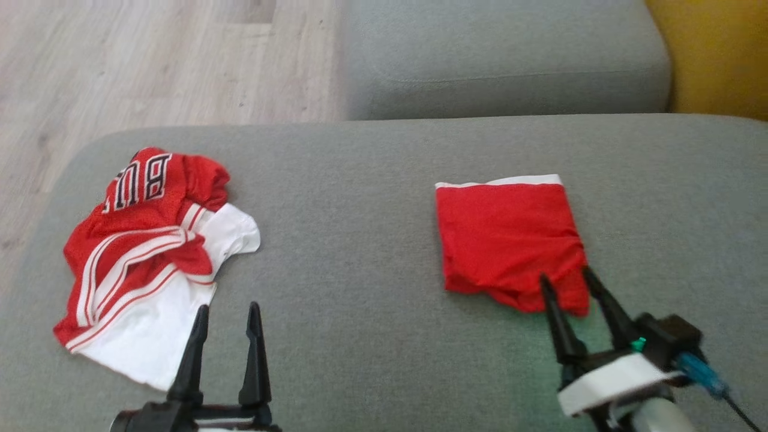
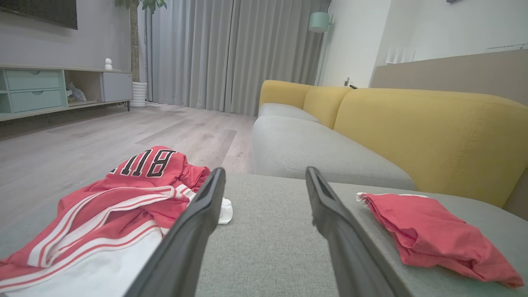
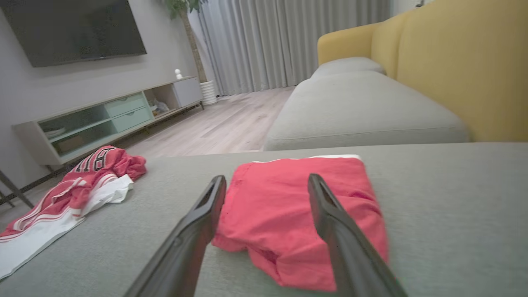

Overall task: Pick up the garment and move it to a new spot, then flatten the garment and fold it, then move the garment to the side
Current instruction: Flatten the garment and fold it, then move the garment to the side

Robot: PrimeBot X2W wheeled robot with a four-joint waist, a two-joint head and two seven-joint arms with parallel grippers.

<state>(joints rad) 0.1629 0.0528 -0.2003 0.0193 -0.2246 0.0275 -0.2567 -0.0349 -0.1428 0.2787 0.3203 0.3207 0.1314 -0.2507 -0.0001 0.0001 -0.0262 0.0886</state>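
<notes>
A folded red garment with a white band along its far edge lies flat on the right of the grey cushion. My right gripper is open, its two dark fingers spread over the garment's rumpled near corner and holding nothing. In the right wrist view the garment lies under and between the spread fingers of that gripper. My left gripper is open and empty at the near left. The left wrist view has its gripper over bare cushion, with the red garment to the right.
A crumpled red and white jersey with black letters lies at the cushion's left end, just left of my left gripper. A second grey cushion and yellow backrest lie beyond. Wooden floor borders the left edge.
</notes>
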